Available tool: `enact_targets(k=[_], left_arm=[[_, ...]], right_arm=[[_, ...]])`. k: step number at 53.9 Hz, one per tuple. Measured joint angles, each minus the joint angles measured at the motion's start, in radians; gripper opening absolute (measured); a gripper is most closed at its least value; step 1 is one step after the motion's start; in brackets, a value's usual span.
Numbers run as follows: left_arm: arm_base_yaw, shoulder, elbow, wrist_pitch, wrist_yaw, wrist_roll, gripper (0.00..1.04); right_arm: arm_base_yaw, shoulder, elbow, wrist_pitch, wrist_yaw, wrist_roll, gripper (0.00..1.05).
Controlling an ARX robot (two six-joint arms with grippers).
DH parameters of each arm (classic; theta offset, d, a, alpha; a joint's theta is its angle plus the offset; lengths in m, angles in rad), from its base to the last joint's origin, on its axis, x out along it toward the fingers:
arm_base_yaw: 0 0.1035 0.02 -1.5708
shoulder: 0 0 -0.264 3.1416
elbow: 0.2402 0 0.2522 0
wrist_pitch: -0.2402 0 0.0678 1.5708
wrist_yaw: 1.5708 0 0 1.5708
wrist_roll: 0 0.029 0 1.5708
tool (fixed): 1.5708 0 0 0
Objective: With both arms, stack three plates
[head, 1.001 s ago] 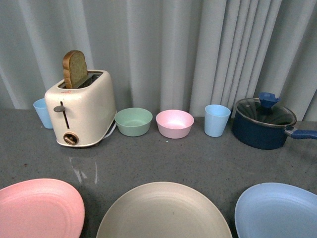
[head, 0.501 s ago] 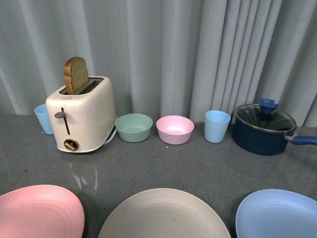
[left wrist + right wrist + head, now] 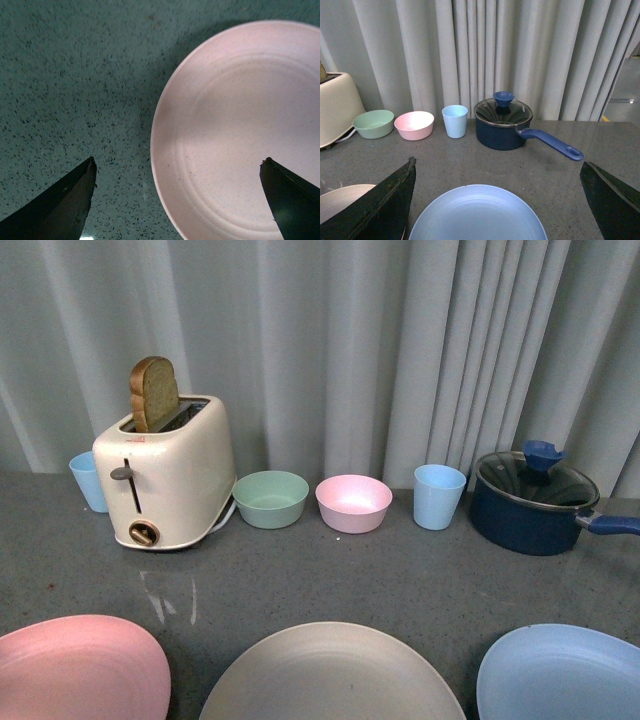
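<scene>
Three plates lie side by side along the near edge of the grey counter in the front view: pink plate (image 3: 75,670) at left, beige plate (image 3: 330,675) in the middle, light blue plate (image 3: 560,672) at right. No arm shows in the front view. My left gripper (image 3: 177,170) is open above the counter, with the pink plate's (image 3: 240,130) rim between its fingertips. My right gripper (image 3: 497,172) is open at the near side of the light blue plate (image 3: 477,212). A sliver of the beige plate (image 3: 342,200) shows there.
At the back stand a cream toaster (image 3: 165,480) with a slice of toast, a blue cup (image 3: 88,480) behind it, a green bowl (image 3: 270,498), a pink bowl (image 3: 353,502), a blue cup (image 3: 438,495) and a dark blue lidded pot (image 3: 530,502) with its handle pointing right. Grey curtains hang behind.
The front view has tipped slightly, so everything sits a little lower in the picture. The plates and other objects have not moved on the counter.
</scene>
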State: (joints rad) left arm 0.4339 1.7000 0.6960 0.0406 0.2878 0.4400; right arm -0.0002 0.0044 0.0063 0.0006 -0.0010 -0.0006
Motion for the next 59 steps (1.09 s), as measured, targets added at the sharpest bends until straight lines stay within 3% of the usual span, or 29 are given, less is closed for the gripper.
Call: enact_targets(k=[11, 43, 59], left_arm=[[0.008, 0.131, 0.091, -0.085, -0.010, 0.049, 0.98], [-0.055, 0.269, 0.183, -0.089, -0.122, 0.047, 0.98], [-0.070, 0.304, 0.203, -0.103, -0.125, 0.043, 0.98]], right_arm=[[0.000, 0.000, 0.000, 0.000, 0.000, 0.000, 0.97], [0.000, 0.000, 0.000, 0.000, 0.000, 0.000, 0.97], [0.000, 0.000, 0.000, 0.000, 0.000, 0.000, 0.97]])
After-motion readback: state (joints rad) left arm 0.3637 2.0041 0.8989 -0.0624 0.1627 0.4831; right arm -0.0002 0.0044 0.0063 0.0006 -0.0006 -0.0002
